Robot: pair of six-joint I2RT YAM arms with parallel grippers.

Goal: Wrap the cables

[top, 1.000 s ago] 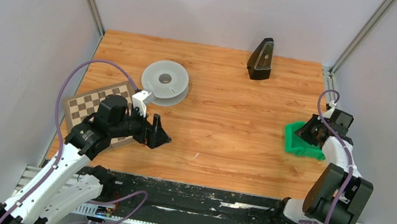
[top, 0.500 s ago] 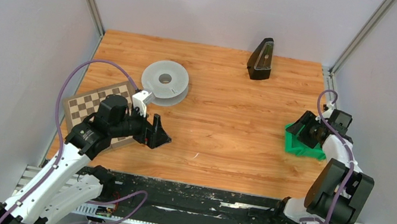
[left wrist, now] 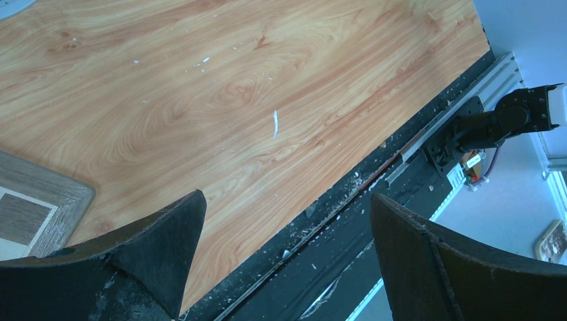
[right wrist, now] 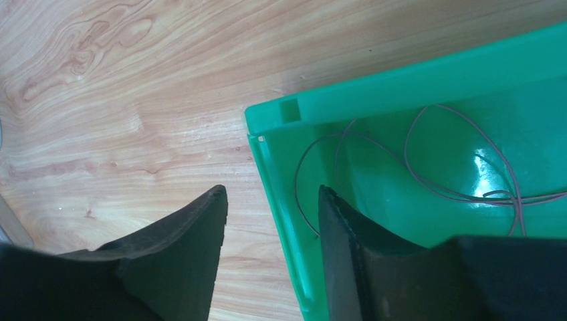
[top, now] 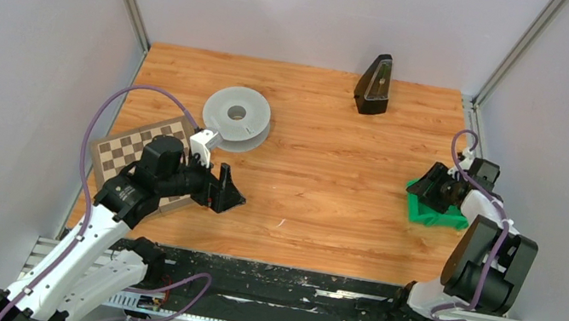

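Thin reddish cable (right wrist: 498, 194) loose in the green bin (right wrist: 401, 83), in a couple of slack loops on the glossy floor, not wound on anything. Runs off the right edge of the right wrist view and under the dark finger at the bottom, so no telling where its ends lie. Too fine to make out from the top camera at all.

Right gripper (right wrist: 271, 200) parted, grasping nothing: one finger over bare wood outside the bin, the other over the inside, the bin's wall and corner in the gap below. Cannot tell whether touching the wall. From above, much of the bin (top: 427, 216) covered by that gripper (top: 430, 186), at the right edge of the table (top: 330, 176).

Left gripper (top: 230, 190) spread wide and empty, well above the wood near the checkerboard (top: 117, 148) and well apart from the bin. From the left wrist, only a corner of the board at lower left – the rest cut off.

Grey spool (top: 237, 115) just behind the board; black wedge-shaped object (top: 375, 85) upright near the far edge – details too small to read.
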